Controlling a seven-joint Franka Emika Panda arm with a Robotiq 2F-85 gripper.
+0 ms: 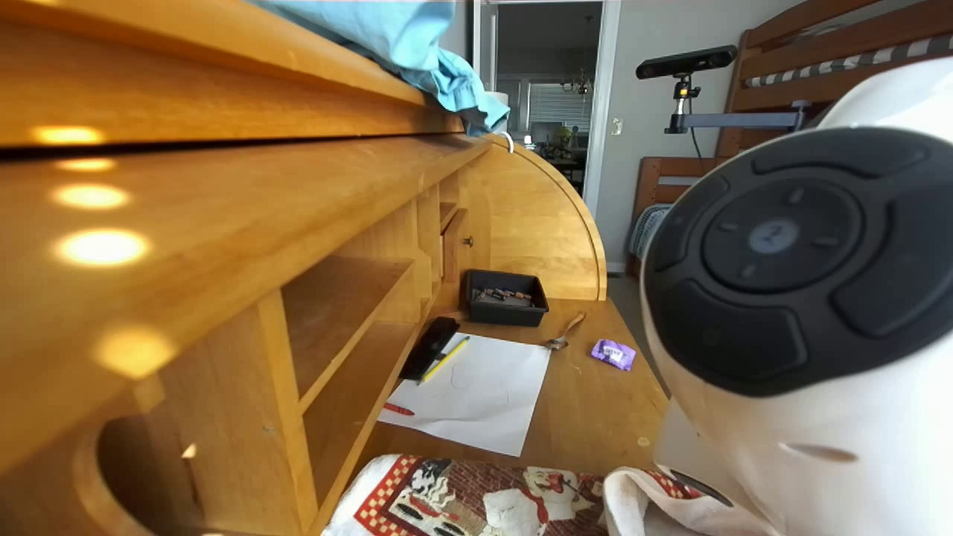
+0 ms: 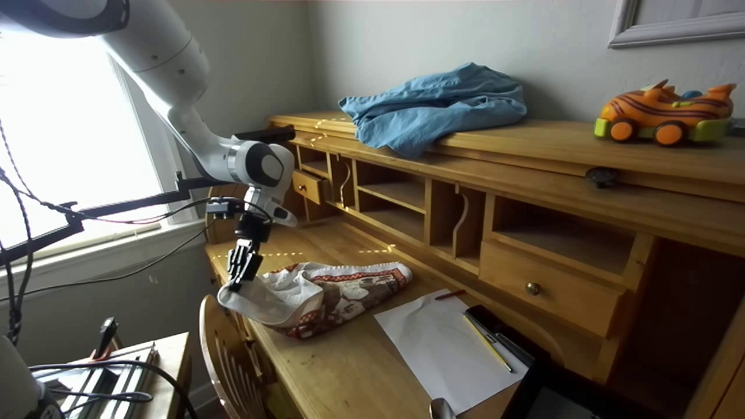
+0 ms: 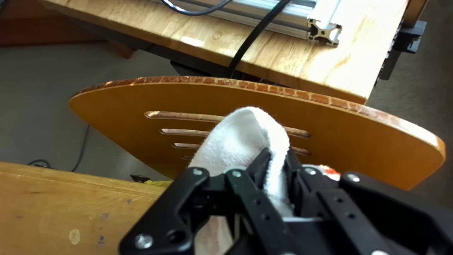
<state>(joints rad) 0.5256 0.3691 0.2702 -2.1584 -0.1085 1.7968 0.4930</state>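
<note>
**Towel caught by one fold at the desk's edge**

Biggest thing here is a wooden roll-top desk [image 2: 343,366], with a slotted-back chair [image 3: 354,141] just beside its left edge in an exterior view. A blue cloth [image 2: 442,107] sits bunched up top, probably just out of the way. Next down, the printed terry towel [image 2: 361,288]: most of it rests crumpled on the desktop, farther left than the paper, its left end up in the gripper [image 3: 277,164]. The fingers are clamped on a white fold, one each side, I guess because a narrow ridge gives them something to bite. Nearer and right, a sheet of white paper [image 2: 430,343] carries a yellow pencil [image 2: 488,343], handy for drawing. A black tray [image 1: 506,314] likely keeps what look like batteries [image 1: 500,293] from rolling off.
</note>
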